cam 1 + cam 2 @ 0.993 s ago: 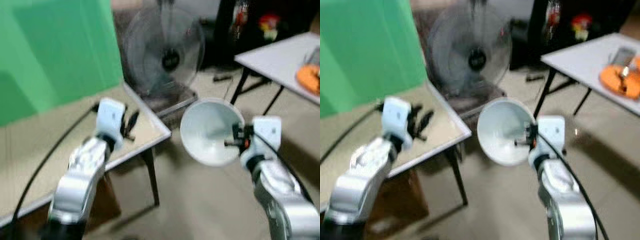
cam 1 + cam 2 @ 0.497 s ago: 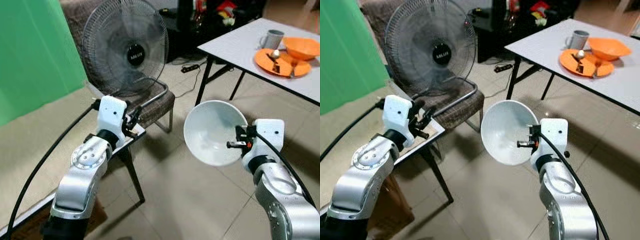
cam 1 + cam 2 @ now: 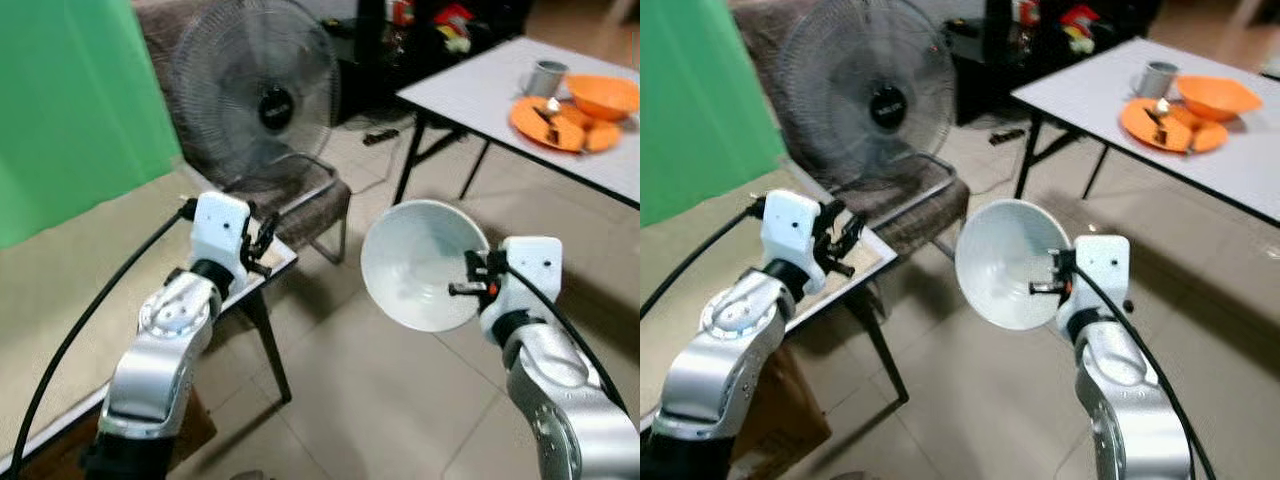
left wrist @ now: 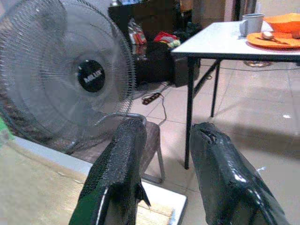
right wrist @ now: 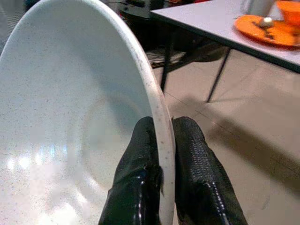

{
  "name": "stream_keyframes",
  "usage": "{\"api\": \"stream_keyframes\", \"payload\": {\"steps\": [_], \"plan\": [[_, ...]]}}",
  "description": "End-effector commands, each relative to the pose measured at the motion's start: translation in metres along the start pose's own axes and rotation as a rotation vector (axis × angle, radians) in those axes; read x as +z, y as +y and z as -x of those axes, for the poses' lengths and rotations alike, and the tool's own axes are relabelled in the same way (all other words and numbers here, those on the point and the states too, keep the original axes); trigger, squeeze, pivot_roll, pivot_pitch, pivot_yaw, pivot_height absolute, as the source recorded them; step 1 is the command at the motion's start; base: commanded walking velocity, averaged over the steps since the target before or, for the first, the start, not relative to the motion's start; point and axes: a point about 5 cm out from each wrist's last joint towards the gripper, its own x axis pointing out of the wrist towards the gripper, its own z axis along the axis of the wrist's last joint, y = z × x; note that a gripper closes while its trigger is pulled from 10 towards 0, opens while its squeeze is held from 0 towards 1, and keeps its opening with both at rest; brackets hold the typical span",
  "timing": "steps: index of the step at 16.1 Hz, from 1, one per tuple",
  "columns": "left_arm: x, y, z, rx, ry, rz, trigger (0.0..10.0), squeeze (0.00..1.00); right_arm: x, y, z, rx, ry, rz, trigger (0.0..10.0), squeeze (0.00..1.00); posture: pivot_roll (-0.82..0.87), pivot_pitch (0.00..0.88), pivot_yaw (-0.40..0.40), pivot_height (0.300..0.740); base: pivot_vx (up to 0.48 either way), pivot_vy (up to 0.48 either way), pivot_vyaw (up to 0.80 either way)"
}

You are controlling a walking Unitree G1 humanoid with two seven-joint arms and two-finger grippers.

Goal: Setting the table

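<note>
My right gripper (image 3: 470, 282) is shut on the rim of a large white bowl (image 3: 418, 265), held tilted in the air over the tiled floor; the wrist view shows both fingers (image 5: 140, 178) pinching the bowl's edge (image 5: 157, 117). My left gripper (image 3: 262, 240) is raised over the corner of a beige table (image 3: 60, 300), open with nothing between its fingers (image 4: 117, 178). Far right stands a white table (image 3: 480, 90) with an orange plate (image 3: 548, 118), an orange bowl (image 3: 602, 95) and a grey mug (image 3: 546, 76).
A big standing fan (image 3: 258, 100) sits on a brown chair (image 3: 310, 205) straight ahead. A green screen (image 3: 70, 100) rises at the left. Dark clutter (image 3: 430, 25) and a power strip (image 3: 382, 135) lie behind. Tiled floor (image 3: 380, 400) runs between the two tables.
The view has swung right and steadied, bringing the white table with orange dishes into sight. Both arms keep their poses, with the bowl still held.
</note>
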Motion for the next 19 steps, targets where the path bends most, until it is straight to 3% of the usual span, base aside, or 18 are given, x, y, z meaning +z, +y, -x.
{"api": "stream_keyframes", "payload": {"steps": [1,6,12,19], "plan": [[0.0009,0.0028,-0.0003,0.013,-0.003,-0.009,10.0,0.00,0.0097,0.0016,-0.0009,0.006,-0.055,0.014,10.0,0.00,0.03,0.000,0.024,0.740,0.000,0.000,0.00],[0.0009,0.0028,-0.0007,0.014,-0.006,-0.015,10.0,0.00,0.0089,0.0015,-0.0017,-0.002,-0.052,-0.013,10.0,0.00,0.03,0.000,0.025,0.740,0.000,0.000,0.00],[0.0023,0.0016,-0.0018,0.008,-0.013,-0.038,10.0,0.00,0.0088,0.0024,-0.0015,0.005,-0.043,-0.024,10.0,0.00,0.03,0.000,0.024,0.740,0.000,0.000,-0.61],[0.0022,0.0006,-0.0021,0.001,-0.012,-0.044,10.0,0.00,0.0081,0.0035,-0.0011,0.009,-0.037,-0.029,10.0,0.00,0.02,0.000,0.025,0.740,0.000,-0.259,-0.70]]}}
